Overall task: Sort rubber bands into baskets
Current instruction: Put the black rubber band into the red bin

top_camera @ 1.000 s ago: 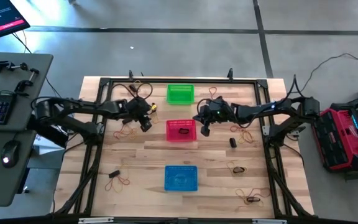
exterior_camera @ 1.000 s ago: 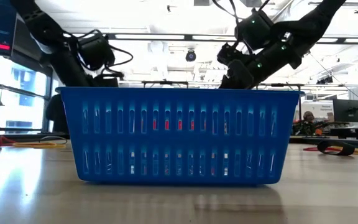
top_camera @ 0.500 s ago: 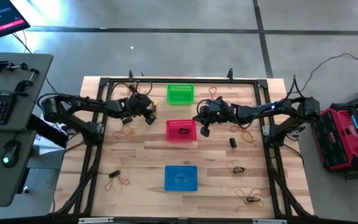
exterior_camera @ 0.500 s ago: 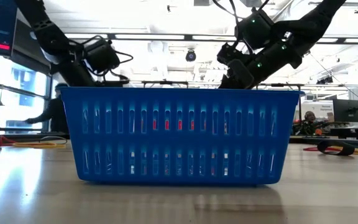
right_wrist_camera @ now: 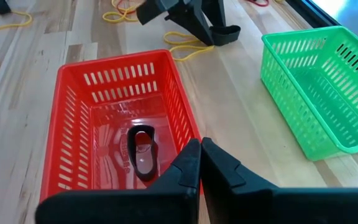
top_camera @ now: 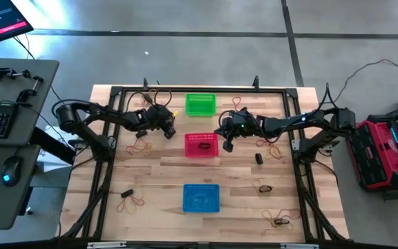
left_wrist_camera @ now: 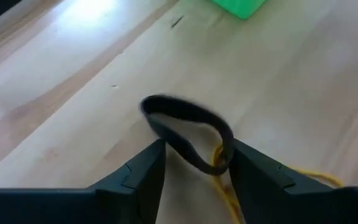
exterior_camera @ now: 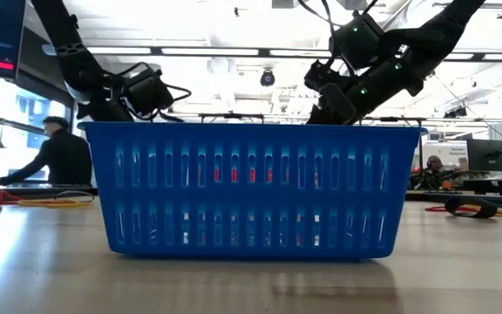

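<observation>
Your left gripper [left_wrist_camera: 191, 165] straddles a black band [left_wrist_camera: 188, 134], fingers spread; one band sits in the red basket [right_wrist_camera: 73, 112], plenty remain.

Bright even overhead light, ceiling strip glare, soft shadows, left wrist view motion-blurred

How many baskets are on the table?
3: green basket at the far edge, red basket in the middle, blue basket nearest the front. None seems hidden.
</observation>
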Robot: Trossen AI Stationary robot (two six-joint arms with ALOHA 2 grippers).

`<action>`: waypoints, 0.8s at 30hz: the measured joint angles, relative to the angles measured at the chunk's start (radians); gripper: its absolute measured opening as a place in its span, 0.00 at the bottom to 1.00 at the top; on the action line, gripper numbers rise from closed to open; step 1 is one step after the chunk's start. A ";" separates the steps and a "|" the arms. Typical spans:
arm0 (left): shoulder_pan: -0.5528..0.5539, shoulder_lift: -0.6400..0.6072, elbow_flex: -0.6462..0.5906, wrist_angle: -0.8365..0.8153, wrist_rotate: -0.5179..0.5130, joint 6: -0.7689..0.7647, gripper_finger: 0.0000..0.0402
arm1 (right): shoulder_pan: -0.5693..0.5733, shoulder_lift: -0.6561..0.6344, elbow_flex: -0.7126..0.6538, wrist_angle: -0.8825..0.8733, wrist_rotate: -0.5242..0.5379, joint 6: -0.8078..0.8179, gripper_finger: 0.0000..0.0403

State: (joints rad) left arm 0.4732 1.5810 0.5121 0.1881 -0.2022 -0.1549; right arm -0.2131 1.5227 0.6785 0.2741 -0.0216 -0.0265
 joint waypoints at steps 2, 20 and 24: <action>0.004 0.006 0.000 0.006 -0.018 0.010 0.35 | 0.000 0.000 0.000 0.000 0.000 0.000 0.00; -0.018 -0.072 0.000 0.043 -0.026 0.139 0.01 | 0.000 0.000 0.000 -0.004 0.000 0.000 0.00; -0.055 -0.150 0.000 0.054 0.115 0.172 0.01 | 0.000 0.000 0.000 -0.022 0.000 0.000 0.00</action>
State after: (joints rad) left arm 0.4182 1.4311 0.5117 0.2419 -0.0876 0.0172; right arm -0.2131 1.5229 0.6785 0.2520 -0.0216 -0.0265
